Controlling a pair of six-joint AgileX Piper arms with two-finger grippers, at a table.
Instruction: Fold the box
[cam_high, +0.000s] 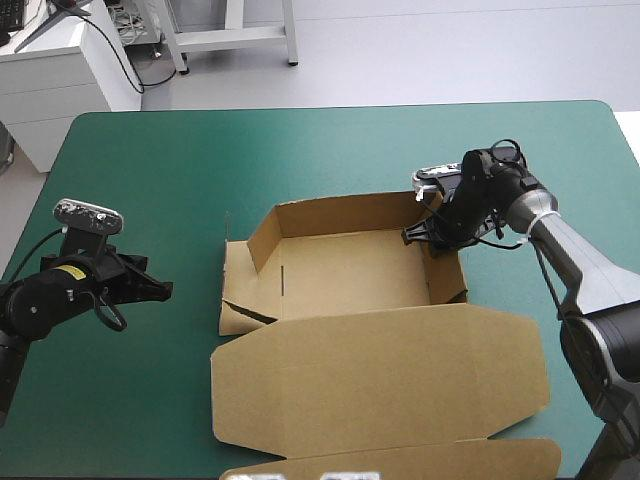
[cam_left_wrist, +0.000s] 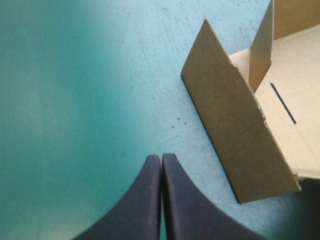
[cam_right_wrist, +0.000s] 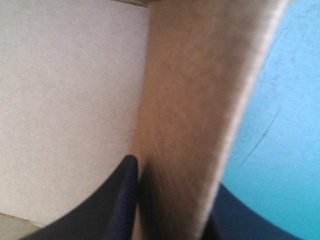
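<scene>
The brown box (cam_high: 350, 275) lies mid-table as a half-raised tray, its lid flat toward 6 o'clock. The right gripper (cam_high: 430, 232) pinches the right wall near the tray's 2 o'clock corner, apparently to stand and tuck it. The left gripper (cam_high: 163, 290) hangs empty at 9 o'clock with its fingers pressed together, and it probably has to take the splayed left wall (cam_high: 238, 290) next.

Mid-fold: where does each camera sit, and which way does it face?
High view: above and behind the robot, facing forward and down on the table; left gripper, right gripper and the box show.
Left wrist view: over that wrist, facing the cover beside the box's left flap; its shut fingers show.
Right wrist view: over that wrist, close on the box's right wall, held between its fingers.
High and left wrist views share the left flap.
</scene>
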